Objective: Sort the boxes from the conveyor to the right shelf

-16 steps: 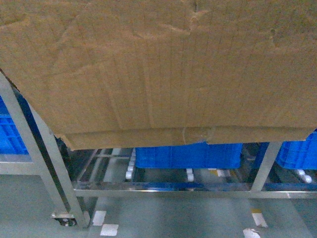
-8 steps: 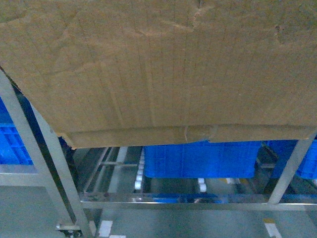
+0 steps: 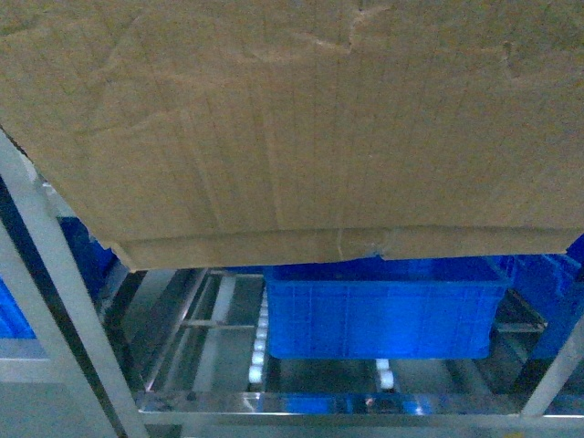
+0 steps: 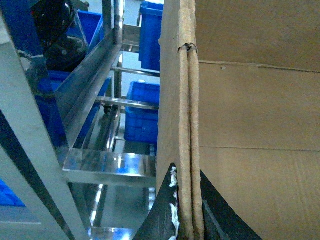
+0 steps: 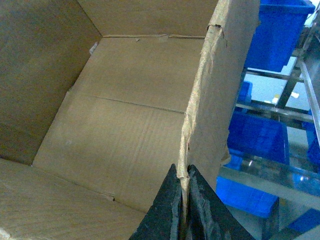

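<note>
A large brown cardboard box (image 3: 292,119) fills the upper half of the head view, held in the air in front of the steel shelf (image 3: 347,403) with its white rollers. My left gripper (image 4: 186,210) is shut on the box's doubled left wall (image 4: 187,125). My right gripper (image 5: 185,200) is shut on the torn right wall (image 5: 200,110); the right wrist view looks into the box's bare inside (image 5: 115,125). Neither gripper shows in the head view. The conveyor is out of view.
A blue plastic crate (image 3: 383,310) sits on the shelf's roller level below the box. More blue crates (image 5: 257,135) stand on the rack levels to the right and on the left (image 4: 142,112). Slanted steel posts (image 3: 50,301) rise at the left.
The shelf and the blue crate have grown larger and shifted down and right in the head view as I come closer. The box keeps its place, both grippers still on it.
</note>
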Controlling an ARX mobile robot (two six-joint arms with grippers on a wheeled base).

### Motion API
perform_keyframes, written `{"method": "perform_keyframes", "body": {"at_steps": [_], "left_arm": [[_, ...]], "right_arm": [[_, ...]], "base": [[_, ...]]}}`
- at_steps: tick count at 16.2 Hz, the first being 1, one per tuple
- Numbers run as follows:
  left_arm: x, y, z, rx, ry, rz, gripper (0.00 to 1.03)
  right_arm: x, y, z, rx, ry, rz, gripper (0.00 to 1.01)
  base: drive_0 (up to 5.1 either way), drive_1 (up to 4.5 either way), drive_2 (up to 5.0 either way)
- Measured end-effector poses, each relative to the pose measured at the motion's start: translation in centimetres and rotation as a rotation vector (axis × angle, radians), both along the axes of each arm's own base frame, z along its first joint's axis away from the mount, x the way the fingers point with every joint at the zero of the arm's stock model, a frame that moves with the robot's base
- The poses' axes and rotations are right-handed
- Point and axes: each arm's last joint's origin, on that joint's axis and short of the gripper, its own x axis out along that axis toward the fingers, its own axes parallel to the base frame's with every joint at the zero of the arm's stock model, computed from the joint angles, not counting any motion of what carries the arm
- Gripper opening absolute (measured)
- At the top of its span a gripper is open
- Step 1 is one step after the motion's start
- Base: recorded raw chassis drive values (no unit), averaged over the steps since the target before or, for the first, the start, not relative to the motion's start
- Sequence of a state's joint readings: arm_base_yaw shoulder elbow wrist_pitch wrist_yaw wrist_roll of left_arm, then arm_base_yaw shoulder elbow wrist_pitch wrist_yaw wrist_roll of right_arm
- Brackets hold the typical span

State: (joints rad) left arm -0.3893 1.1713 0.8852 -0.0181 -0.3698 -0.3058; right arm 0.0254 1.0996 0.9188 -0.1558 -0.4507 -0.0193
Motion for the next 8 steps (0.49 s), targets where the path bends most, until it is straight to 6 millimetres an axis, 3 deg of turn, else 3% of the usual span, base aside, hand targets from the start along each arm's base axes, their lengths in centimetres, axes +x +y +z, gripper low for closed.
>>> {"method": "perform_keyframes", "body": {"at_steps": [5, 8], "left_arm": [[0.07, -0.03, -0.12, 0.002, 0.006, -0.001, 0.03], [-0.01, 0.00, 0.02, 0.000, -0.001, 0.000, 0.03]], "right_arm": [[0.18, -0.01, -0.19, 0.000, 0.009, -0.001, 0.02], [0.03, -0.01, -0.03, 0.000, 0.002, -0.001, 0.02]], "base": [[0.0, 0.66, -0.6], [0.0, 4.24, -4.2]]}}
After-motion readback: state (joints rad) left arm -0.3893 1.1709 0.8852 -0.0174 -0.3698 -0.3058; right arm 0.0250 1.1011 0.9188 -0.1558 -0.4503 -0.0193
